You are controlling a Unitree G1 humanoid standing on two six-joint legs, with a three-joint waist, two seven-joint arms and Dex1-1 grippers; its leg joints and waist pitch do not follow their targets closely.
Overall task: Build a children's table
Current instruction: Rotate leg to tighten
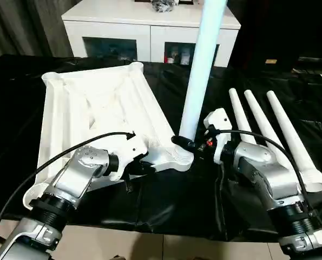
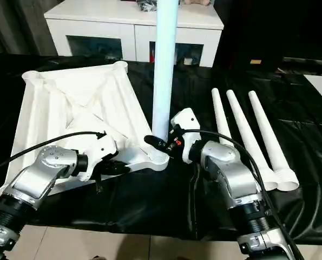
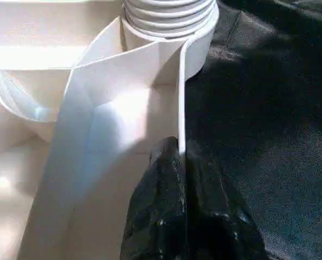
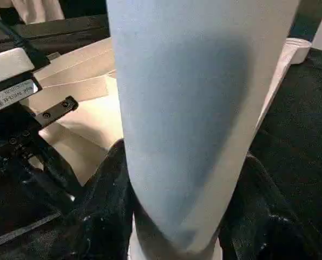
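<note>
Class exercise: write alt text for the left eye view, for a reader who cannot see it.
The right gripper holds a white leg upright in the near corner socket of an upturned white tabletop on a black-covered table. The left gripper pinches the tabletop's near edge. Three spare legs lie to the right; a white cabinet stands behind.

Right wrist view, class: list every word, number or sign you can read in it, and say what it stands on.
White sticker with a square code on the left gripper's pale housing: two lines of print, too small to read.
Tall white plastic tube leg held in the right gripper: no text.
White ribbed plastic tabletop: no text.
</note>
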